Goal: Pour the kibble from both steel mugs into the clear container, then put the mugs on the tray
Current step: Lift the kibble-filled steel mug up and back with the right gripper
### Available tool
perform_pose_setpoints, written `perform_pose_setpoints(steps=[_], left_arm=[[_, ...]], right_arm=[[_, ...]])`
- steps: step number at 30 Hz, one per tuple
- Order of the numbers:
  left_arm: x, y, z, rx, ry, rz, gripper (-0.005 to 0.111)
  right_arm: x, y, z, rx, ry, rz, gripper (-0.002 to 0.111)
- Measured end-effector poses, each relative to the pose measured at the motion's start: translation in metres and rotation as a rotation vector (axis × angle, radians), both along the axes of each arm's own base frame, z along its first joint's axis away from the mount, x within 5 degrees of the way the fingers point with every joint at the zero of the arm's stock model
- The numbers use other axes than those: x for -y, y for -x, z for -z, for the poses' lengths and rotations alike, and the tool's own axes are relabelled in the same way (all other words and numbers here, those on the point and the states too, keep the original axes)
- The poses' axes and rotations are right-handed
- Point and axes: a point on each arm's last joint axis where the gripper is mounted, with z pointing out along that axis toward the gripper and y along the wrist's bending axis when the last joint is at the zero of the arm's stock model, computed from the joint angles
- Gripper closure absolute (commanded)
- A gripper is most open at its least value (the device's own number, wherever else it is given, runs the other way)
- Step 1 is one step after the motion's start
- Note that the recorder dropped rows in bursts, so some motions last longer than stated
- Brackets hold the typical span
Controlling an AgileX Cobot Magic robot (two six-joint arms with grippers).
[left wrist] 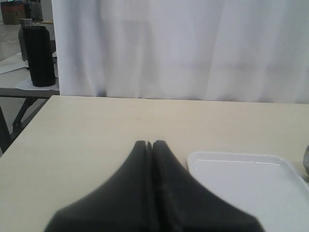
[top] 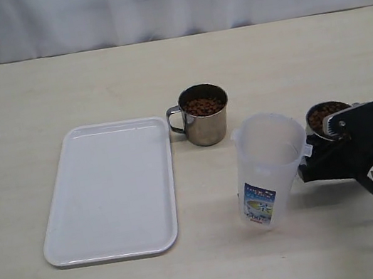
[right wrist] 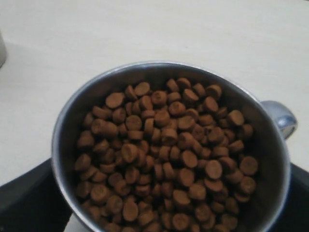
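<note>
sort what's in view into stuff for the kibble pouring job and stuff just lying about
For the job: tray, clear container, steel mug by the tray, steel mug right of the container, kibble in both.
Lying about: black cylinder in the background.

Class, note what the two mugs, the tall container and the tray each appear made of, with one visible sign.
The mug beside the tray and the other mug: metal, likely stainless steel, polished; bright reflections on walls and rims.
The container: translucent plastic, frosted; the table shows dimly through it.
The tray: probably white plastic, glossy; soft highlights along its rim.
</note>
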Motion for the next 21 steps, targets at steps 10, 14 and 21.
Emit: perform_pose_setpoints(steps=[10,14,21], left_arm=[[0.000,0.000,0.000,0.000,0.000,0.000,0.107],[0.000,0.000,0.000,0.000,0.000,0.000,0.107],[0.000,0.000,0.000,0.000,0.000,0.000,0.107]], right_arm=[[0.002,-0.022,-0.003,0.032,-0.017,0.148,0.051],[-0.005,-0.034,-0.002,0.047,0.011,0.126,0.051],[-0.008,-0.040,0.002,0.046,0.043,0.100,0.065]])
